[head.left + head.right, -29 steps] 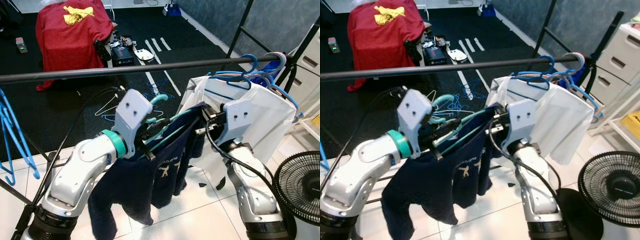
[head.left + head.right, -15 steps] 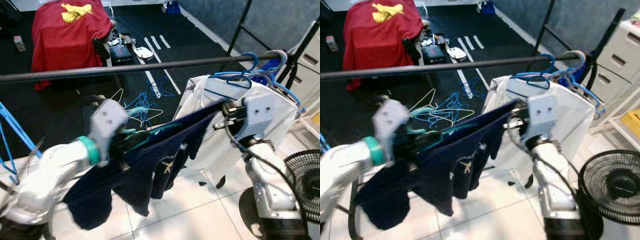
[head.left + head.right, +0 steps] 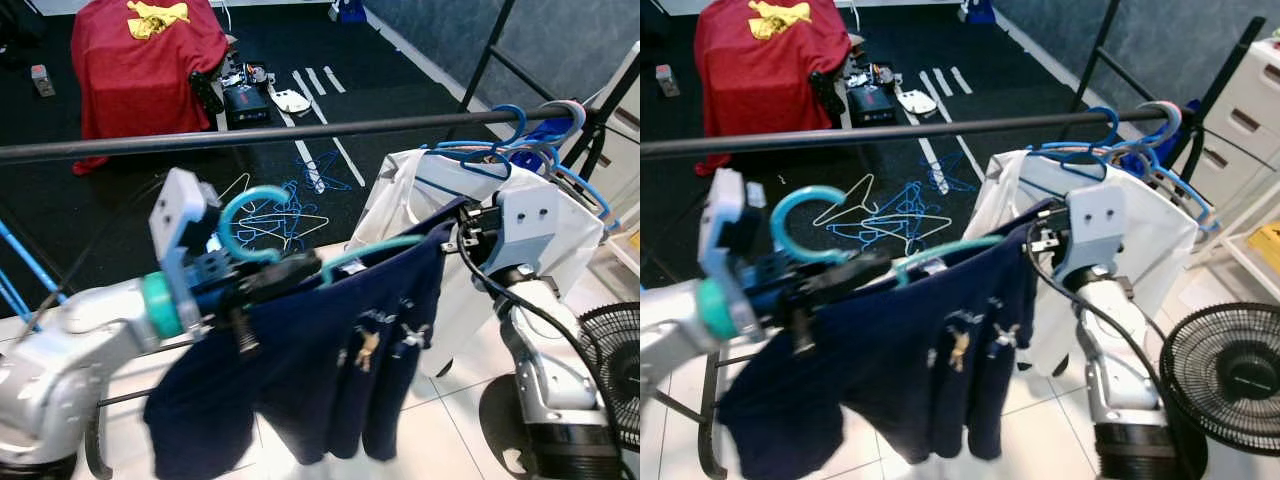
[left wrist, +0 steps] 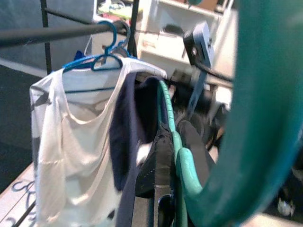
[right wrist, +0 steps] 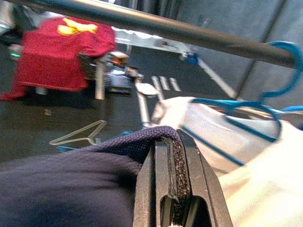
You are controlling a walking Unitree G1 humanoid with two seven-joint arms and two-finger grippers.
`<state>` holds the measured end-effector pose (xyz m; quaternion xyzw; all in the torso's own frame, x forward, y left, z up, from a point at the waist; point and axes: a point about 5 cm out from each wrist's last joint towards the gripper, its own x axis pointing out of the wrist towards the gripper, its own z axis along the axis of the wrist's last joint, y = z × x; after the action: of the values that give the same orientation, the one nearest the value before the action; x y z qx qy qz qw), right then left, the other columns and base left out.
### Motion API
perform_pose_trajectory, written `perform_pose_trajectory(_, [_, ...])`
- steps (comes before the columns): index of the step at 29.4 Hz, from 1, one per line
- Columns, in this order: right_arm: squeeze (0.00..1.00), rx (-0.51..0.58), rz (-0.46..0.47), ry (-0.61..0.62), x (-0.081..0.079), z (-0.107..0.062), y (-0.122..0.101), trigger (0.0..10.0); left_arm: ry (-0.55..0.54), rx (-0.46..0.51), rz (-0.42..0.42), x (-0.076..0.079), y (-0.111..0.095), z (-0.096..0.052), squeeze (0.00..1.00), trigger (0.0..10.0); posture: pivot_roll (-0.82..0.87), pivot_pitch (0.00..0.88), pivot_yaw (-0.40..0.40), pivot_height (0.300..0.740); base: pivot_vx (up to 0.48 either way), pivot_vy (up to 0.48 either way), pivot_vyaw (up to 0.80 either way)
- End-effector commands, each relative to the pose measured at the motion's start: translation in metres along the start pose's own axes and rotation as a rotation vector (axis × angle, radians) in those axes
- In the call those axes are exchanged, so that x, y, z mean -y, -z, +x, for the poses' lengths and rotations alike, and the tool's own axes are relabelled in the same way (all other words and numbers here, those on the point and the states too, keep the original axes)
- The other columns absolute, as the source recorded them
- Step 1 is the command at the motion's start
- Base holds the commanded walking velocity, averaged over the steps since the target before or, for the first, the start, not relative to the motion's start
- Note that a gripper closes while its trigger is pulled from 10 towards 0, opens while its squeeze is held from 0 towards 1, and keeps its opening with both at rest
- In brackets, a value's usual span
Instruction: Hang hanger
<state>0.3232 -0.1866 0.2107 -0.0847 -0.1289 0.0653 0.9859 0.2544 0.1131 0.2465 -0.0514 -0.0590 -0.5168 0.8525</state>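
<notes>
Teal hanger point(image 3: 300, 262) with the navy shirt point(image 3: 330, 380) sits below the rail point(image 3: 250, 138), hook up. My left gripper point(image 3: 262, 288) clamps the hanger neck; my right gripper point(image 3: 458, 228) pinches the shirt's far shoulder. White shirts on blue hangers point(image 3: 490, 150) crowd the rail's right end. Floor: loose hangers point(image 3: 285, 212), one red-draped box point(image 3: 140, 70); one fan point(image 3: 612, 370) right.

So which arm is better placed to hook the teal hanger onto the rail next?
Left. Its tool grips the teal hanger just below the hook, which curves up under the rail. The right tool only pinches the navy shirt at the hanger's far end.
</notes>
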Motion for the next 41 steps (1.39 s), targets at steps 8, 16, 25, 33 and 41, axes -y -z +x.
perform_pose_trajectory(8, [0.0, -0.005, 0.017, -0.04, -0.009, -0.002, 0.001, 0.0, -0.002, 0.035, 0.022, 0.002, -0.003, 0.007, 0.0, 10.0, -0.04, 0.095, 0.029, 0.74, 0.0, 0.0, 0.0])
perform_pose_trajectory(16, [0.0, 0.001, 0.026, -0.084, -0.019, -0.005, 0.002, 0.0, -0.086, -0.076, 0.04, 0.005, 0.028, 0.015, 0.0, 10.0, -0.04, 0.089, 0.031, 0.74, 0.0, 0.0, 0.0])
perform_pose_trajectory(25, [0.0, 0.039, 0.001, 0.017, 0.01, 0.001, -0.009, 0.0, 0.006, -0.264, 0.081, 0.012, 0.048, -0.008, 0.0, 10.0, -0.04, 0.079, 0.033, 0.74, 0.0, 0.0, 0.0])
perform_pose_trajectory(33, [0.0, 0.04, -0.007, -0.002, 0.004, 0.0, -0.007, 0.0, -0.044, -0.321, 0.107, 0.008, 0.055, -0.014, 0.0, 10.0, -0.04, 0.079, 0.028, 0.74, 0.0, 0.0, 0.0])
perform_pose_trajectory(41, [0.0, -0.044, 0.013, -0.078, -0.015, -0.016, 0.013, 0.0, -0.416, -0.178, 0.142, -0.036, 0.035, -0.012, 0.0, 10.0, -0.04, 0.089, 0.025, 0.74, 0.0, 0.0, 0.0])
